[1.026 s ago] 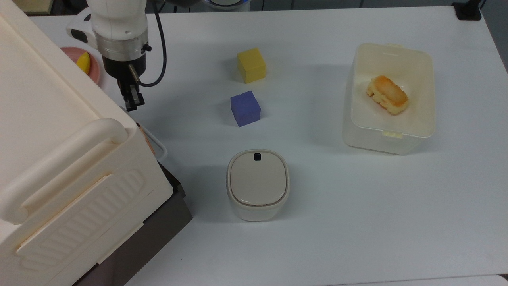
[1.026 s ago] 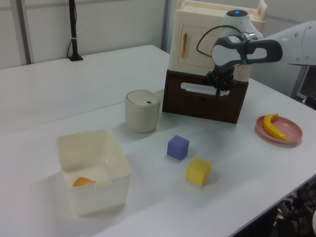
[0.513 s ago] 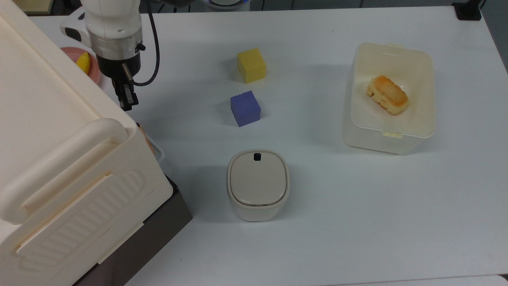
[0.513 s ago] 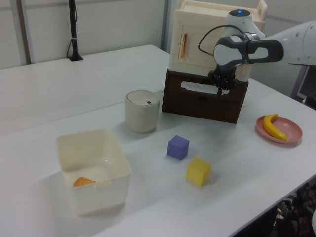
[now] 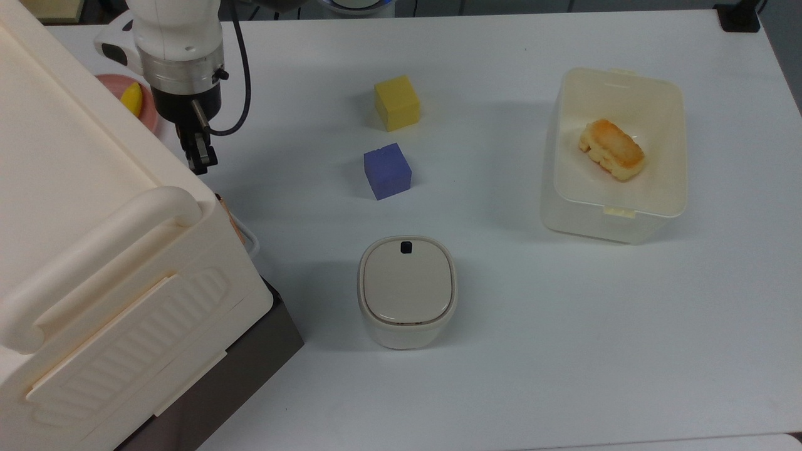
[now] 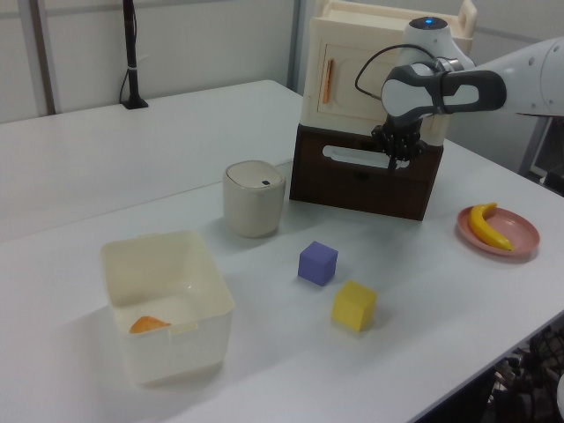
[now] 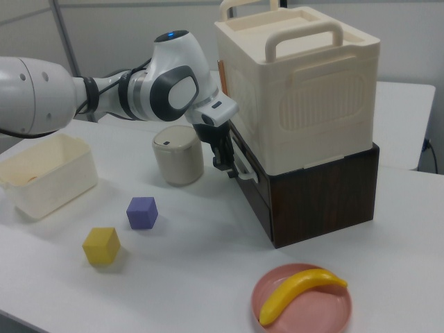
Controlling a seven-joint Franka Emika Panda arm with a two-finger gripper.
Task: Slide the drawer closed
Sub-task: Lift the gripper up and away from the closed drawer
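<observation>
The pincer [image 7: 223, 165] hangs fingers-down right against the drawer [image 6: 366, 181] front, beside its white loop handle [image 7: 244, 170], placed to shove rather than grip. Its fingers are closed. The drawer looks nearly flush under the cream cabinet [image 7: 298, 90] (probably home). Blue cube [image 7: 142, 212] sits well clear of the pincer.

White table [image 5: 564, 351], pale panelled wall [image 6: 203, 44], black stand [image 6: 132, 62] at table's far edge
</observation>
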